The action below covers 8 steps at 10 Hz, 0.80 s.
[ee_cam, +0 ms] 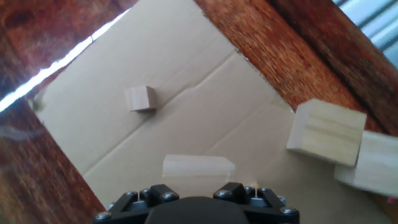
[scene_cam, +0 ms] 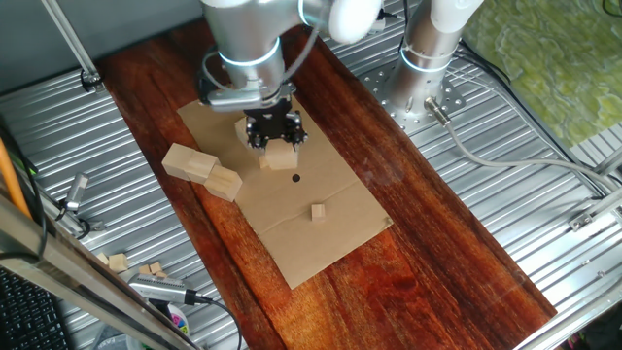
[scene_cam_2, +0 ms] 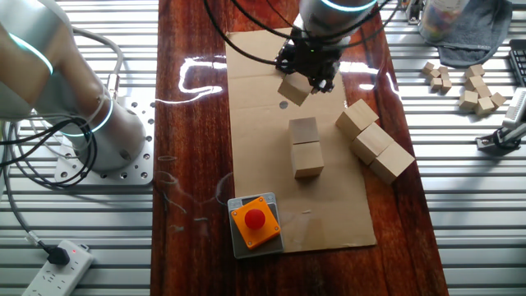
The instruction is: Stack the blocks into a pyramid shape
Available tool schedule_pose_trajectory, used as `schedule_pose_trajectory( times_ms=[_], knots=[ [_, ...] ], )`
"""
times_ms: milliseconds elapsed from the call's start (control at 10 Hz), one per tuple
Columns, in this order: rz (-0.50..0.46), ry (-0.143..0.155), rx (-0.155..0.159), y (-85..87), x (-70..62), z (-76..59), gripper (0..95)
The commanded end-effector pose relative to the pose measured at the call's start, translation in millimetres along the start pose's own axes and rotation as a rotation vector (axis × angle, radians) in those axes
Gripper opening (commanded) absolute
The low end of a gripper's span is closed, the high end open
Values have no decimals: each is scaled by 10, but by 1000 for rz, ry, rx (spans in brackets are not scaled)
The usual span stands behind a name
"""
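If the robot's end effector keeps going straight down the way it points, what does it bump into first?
Probably just the bare cardboard sheet. The end effector points down with a block in its grip, and that block would land first. The other blocks seem off to the side, though depth is hard to judge.

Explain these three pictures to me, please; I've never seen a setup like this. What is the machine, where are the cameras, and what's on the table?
The machine is a single robot arm ending in a two-finger gripper. Two pictures come from fixed cameras on different sides of the table; the third comes from a camera on the hand, looking down past the fingers. A cardboard sheet lies on the dark wooden tabletop. The gripper holds one pale wooden block above it. On the sheet are two blocks touching each other, one tiny cube and an orange box with a red button; a row of three more blocks lies at the sheet's edge, mostly on the bare wood. Spare small blocks lie off to the side.
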<state>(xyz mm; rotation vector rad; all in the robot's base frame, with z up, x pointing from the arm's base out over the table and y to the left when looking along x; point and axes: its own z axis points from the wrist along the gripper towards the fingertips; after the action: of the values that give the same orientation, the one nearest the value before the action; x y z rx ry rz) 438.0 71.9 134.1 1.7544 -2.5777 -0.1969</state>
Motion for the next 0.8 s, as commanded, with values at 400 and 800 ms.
schedule_pose_trajectory(
  times_ms=[400,800],
  knots=[
    [-514,80,159,-3,96,76,0],
    [-514,74,171,-7,152,131,0]
  ],
)
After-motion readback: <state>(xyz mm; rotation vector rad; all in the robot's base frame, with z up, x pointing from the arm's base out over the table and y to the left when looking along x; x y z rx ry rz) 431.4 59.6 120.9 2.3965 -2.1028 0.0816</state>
